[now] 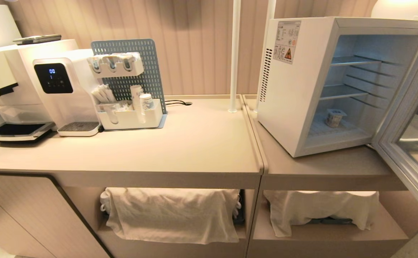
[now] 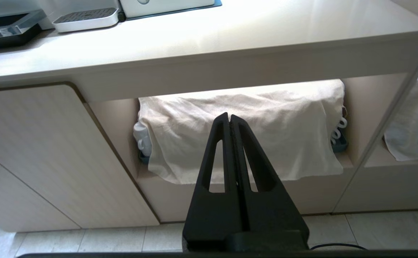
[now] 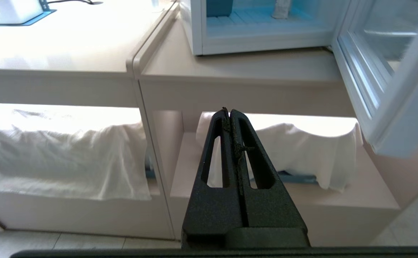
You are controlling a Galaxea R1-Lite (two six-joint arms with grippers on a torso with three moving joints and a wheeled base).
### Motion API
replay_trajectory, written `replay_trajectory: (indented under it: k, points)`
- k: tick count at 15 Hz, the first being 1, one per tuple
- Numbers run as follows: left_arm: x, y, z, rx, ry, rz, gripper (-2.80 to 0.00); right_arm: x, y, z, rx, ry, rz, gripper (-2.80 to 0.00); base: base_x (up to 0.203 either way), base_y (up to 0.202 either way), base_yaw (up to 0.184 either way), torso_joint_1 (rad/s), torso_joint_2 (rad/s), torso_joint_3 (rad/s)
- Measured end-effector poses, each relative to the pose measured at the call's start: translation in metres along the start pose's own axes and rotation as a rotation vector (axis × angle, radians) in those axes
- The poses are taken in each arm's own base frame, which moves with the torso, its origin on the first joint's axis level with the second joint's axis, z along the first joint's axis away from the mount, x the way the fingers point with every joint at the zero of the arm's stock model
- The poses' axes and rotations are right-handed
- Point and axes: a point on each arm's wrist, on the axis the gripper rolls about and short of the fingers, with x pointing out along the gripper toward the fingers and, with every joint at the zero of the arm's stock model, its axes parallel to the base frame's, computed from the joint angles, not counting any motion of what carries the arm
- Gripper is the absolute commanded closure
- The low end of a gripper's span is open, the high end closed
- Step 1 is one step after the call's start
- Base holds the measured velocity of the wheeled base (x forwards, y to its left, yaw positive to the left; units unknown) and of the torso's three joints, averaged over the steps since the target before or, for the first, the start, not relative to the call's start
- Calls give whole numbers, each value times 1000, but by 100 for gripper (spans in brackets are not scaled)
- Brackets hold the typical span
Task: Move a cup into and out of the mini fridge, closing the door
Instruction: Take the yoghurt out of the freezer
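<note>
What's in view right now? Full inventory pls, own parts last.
fridge: 1, white, on the right counter, standing open
door: 1, pale frame with glass, swung open to the right
cup: 1, white, on the fridge floor
water dispenser: 1, white with black display, left counter
pegboard: 1, grey-blue, beside the dispenser
organiser tray: 1, white, at the pegboard's foot
poles: 2, white, at the back, between the counters
cloths: 2, off-white, draped in the shelves under the counters
left claw: 1, black, shut, low before the left shelf
right claw: 1, black, shut, low before the right shelf
</note>
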Motion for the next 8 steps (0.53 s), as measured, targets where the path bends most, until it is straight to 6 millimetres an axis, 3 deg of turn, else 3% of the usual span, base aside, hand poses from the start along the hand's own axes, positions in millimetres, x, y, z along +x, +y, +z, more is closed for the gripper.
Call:
replay_trajectory:
  k: [8]
  points:
    - [0, 0, 0, -2, -1, -1, 0, 0, 0, 0, 1, 2, -1, 0, 192, 0, 1, 3, 3, 1]
